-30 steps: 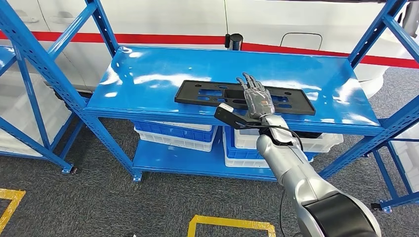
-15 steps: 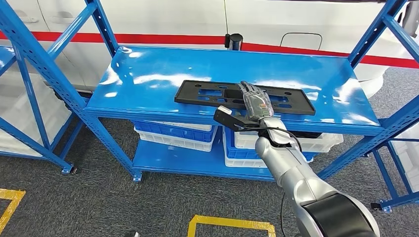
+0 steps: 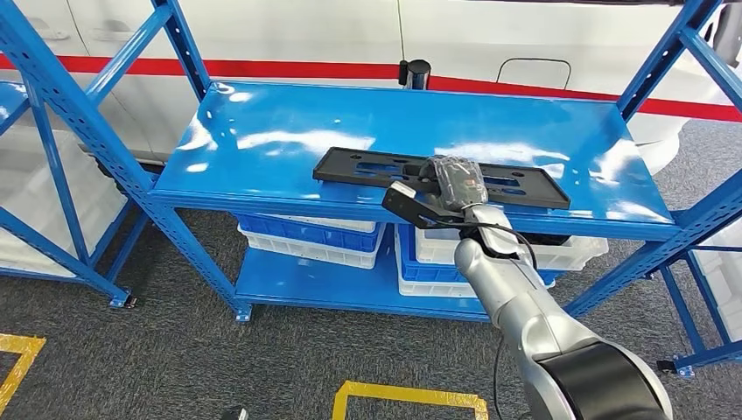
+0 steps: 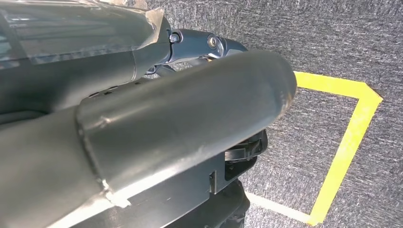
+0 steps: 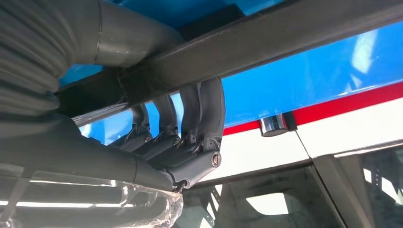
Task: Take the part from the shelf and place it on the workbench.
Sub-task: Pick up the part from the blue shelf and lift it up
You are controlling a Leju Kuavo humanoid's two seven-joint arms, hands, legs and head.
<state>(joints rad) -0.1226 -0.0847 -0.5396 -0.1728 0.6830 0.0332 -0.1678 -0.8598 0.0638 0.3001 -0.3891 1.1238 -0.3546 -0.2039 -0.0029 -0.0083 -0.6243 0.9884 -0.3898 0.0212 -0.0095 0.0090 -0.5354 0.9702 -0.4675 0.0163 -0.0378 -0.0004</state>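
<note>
Right arm extended forward; right robot hand (image 3: 457, 182) fingers (image 5: 202, 111) curled, gripping.

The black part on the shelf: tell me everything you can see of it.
The part is a long, flat, matt black plate, plastic by its look, with slots and cut-outs. It lies lengthwise near the front edge of the blue shelf. The right hand grips it near the middle, fingers curled over one edge, thumb on the other side.

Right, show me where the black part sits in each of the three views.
Head view: the black part lies flat along the front of the blue shelf top, with the right hand closed over its middle.
Left wrist view: the part is not in it.
Right wrist view: the part is the dark bar across the picture, fingers curled over it.
Shared landmark: the blue shelf top.
</note>
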